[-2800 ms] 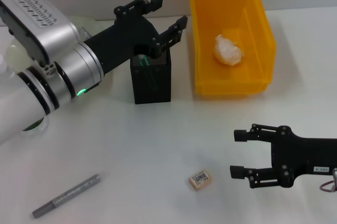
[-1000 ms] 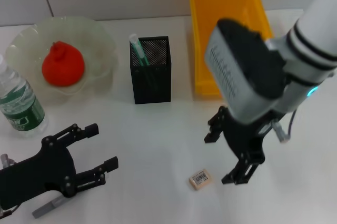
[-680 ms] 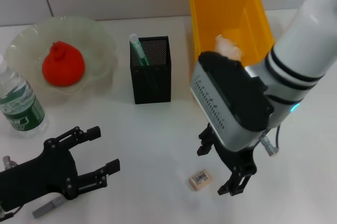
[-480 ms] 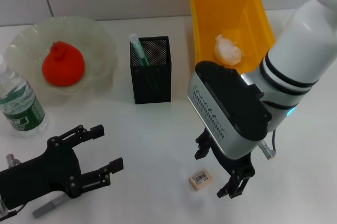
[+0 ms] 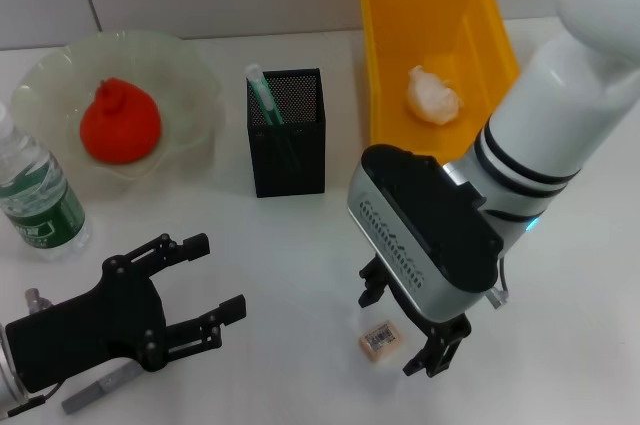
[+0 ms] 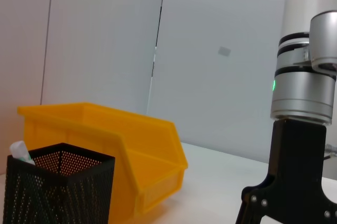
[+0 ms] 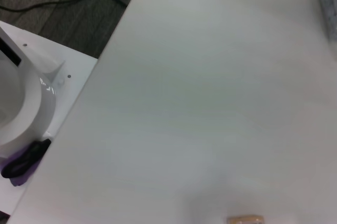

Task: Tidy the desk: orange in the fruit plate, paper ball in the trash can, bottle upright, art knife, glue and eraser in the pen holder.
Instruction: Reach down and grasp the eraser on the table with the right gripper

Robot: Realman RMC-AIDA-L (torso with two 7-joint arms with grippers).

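The right gripper (image 5: 404,331) has edged left and now straddles the eraser (image 5: 381,339), fingers spread; the left gripper (image 5: 205,280) hangs open nearby.

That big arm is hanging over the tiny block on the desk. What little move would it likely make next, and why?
Probably a short drop straight down, then a close. The right hand hovers open just above the eraser, its fingers either side of it, and the eraser lies loose on the desk, not yet in the pen holder.

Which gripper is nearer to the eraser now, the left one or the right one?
The right. The right gripper hangs open right over the eraser, fingers either side of it. The left gripper is open, well off toward the bottle side.
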